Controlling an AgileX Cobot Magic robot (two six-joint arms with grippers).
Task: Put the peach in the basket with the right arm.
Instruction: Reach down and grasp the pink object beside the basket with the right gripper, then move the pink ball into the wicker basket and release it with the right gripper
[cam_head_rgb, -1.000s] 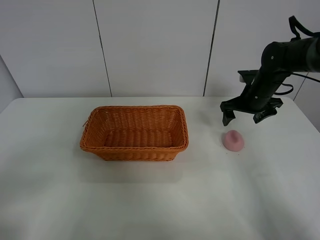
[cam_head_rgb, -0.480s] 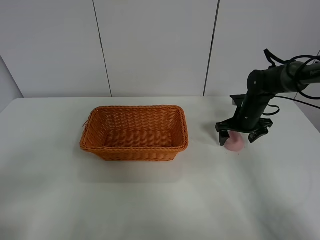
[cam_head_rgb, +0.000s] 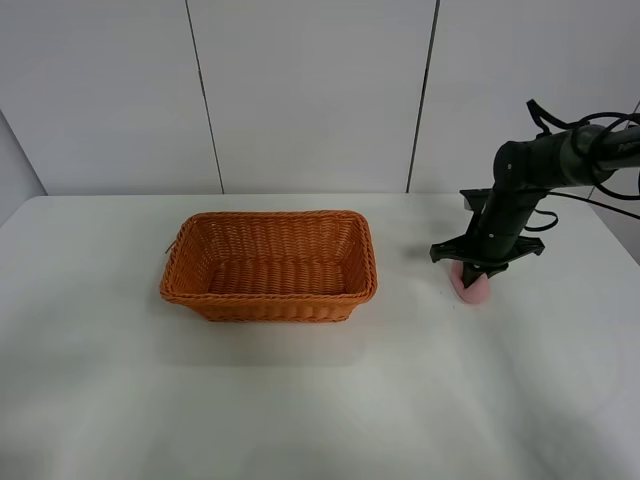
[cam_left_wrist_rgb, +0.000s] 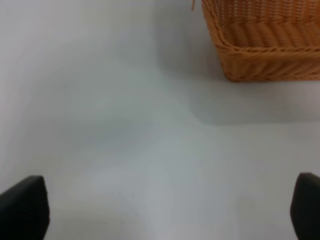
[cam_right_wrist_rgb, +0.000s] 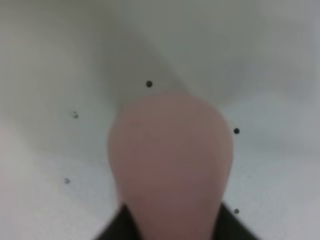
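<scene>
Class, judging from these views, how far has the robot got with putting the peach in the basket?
Done: the right gripper is down over the peach, right of the basket. In hand: the grasp; the gripper looks shut on the peach, which sits on the table. Left: lift, carry across and release into the basket, which holds nothing yet.

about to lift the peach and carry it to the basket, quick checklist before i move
1. Black two-fingered right tool closed around the small pale pink peach: ok.
2. Grip firm enough to lift: cannot tell.
3. Peach off the white table: not ok, it rests there.
4. Orange-brown woven wicker basket upright and empty: ok.
5. Table between peach and basket free of obstacles: ok.
6. Left tool open, outside the carry path: ok.
</scene>
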